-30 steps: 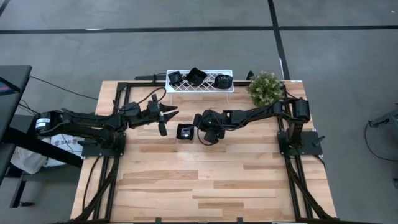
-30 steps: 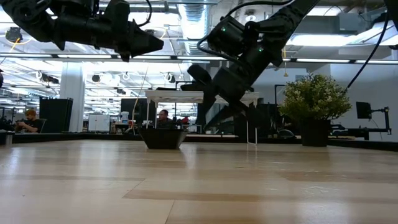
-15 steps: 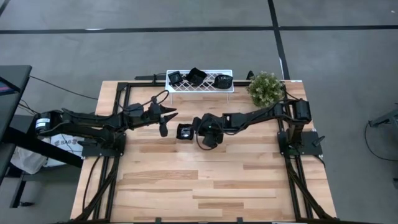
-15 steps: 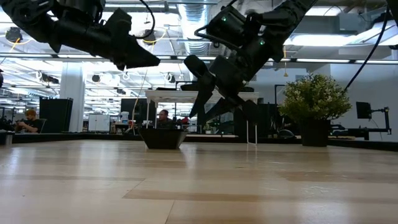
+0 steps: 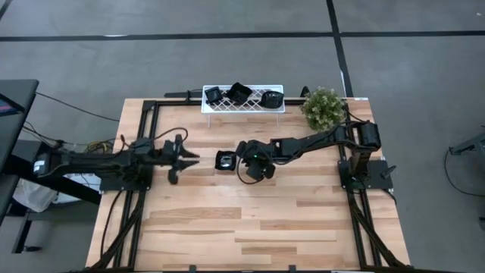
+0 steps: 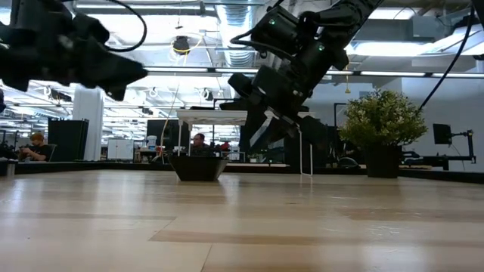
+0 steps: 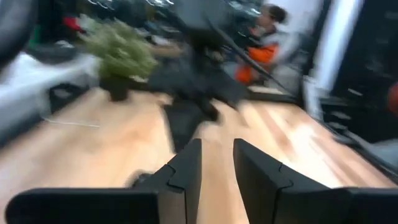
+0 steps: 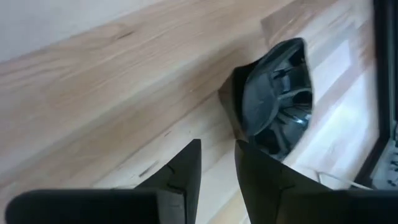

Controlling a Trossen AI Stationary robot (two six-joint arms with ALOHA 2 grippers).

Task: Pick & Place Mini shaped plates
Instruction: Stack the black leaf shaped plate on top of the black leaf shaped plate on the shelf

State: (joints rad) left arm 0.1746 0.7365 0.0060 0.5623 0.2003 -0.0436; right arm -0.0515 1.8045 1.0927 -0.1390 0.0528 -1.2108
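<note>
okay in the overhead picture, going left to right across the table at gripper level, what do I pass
Left gripper → small black plate on the wood → right gripper, just beside that plate → potted plant near the far right corner.

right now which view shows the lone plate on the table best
The right wrist view: the plate sits right of centre, its ribbed inside visible. The high view shows it small, the low view only side-on, the left wrist view none clearly.

A black plate (image 6: 198, 167) sits on the table (image 6: 242, 227), right gripper (image 6: 261, 128) hanging above it
</note>
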